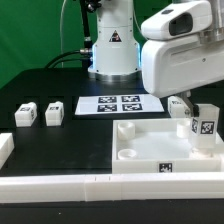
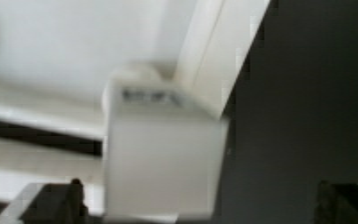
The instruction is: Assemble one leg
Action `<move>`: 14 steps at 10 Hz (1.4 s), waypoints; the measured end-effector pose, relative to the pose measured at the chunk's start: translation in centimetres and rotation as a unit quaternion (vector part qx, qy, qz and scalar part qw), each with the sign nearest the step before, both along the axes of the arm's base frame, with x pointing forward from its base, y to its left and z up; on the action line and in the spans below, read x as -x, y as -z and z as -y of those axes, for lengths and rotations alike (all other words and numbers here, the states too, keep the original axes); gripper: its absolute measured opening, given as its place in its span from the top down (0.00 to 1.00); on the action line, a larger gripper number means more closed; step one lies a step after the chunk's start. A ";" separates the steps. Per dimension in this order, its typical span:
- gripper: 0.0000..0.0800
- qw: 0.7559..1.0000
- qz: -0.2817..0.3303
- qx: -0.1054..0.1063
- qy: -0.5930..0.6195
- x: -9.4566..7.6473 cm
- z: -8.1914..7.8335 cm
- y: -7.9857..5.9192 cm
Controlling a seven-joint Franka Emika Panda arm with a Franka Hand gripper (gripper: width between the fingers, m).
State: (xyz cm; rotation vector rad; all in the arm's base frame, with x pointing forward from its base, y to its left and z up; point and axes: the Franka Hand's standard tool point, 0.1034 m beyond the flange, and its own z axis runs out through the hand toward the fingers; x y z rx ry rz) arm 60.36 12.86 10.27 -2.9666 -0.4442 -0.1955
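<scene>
White bars [image 1: 50, 185] front; leg [image 1: 203, 128] under open hand [image 1: 190, 112].

Bright, even light across the exterior view, white parts nearly blown out against the black surface [image 1: 60, 85], soft shadows tucked beneath them. Wrist view is badly blurred, everything smeared and out of focus, its bottom corners dark.
</scene>
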 end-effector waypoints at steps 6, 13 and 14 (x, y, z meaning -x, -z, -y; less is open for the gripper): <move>0.19 0.999 0.022 -0.004 0.031 -0.4 0.7 0.2; 0.19 0.994 0.016 -0.005 0.110 2.8 2.1 2.5; 0.19 0.994 0.016 -0.006 0.107 2.9 1.8 2.5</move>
